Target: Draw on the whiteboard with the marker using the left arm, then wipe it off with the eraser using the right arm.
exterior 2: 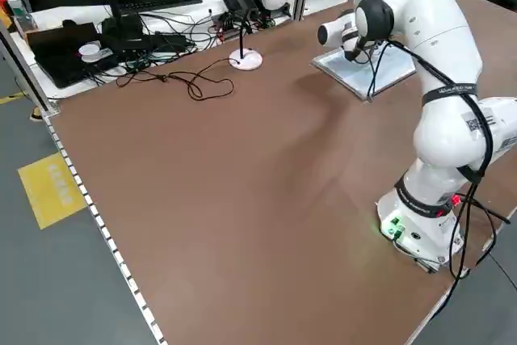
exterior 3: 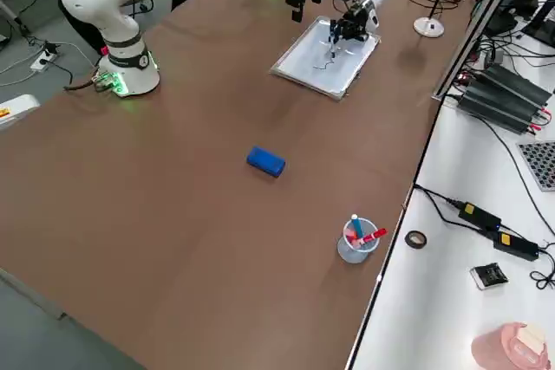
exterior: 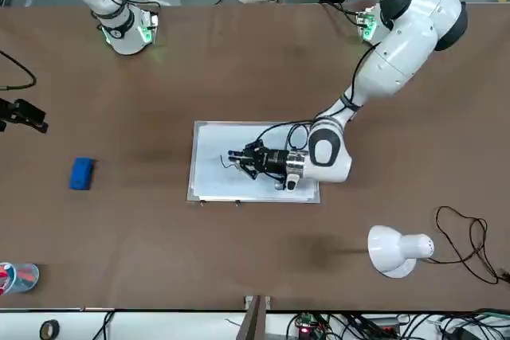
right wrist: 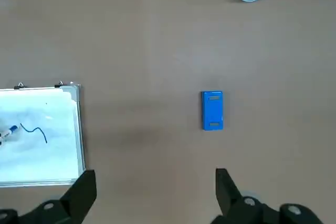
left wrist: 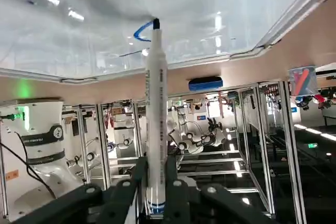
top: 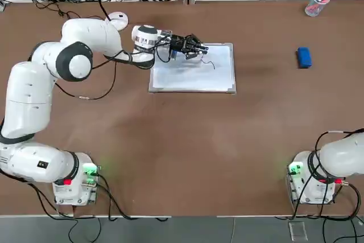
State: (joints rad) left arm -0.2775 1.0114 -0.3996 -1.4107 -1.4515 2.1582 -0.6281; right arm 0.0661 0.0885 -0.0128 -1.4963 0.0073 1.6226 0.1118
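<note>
The left arm's black pincer (top: 196, 48) reached level over the flat white, silver-framed whiteboard (top: 193, 78) on the brown counter (top: 182, 140), pinching the slim white marker (left wrist: 156, 124) with its dark tip on the board beside a short blue line (right wrist: 35, 131). The small blue block eraser (top: 304, 57) lay well apart on the counter. The right pincer (right wrist: 152, 192) hung spread above the counter, holding nothing.

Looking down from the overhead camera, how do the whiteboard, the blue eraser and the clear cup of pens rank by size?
1. The whiteboard, by far the largest.
2. and 3. The eraser and the cup look about alike, so I would not rank them.
</note>
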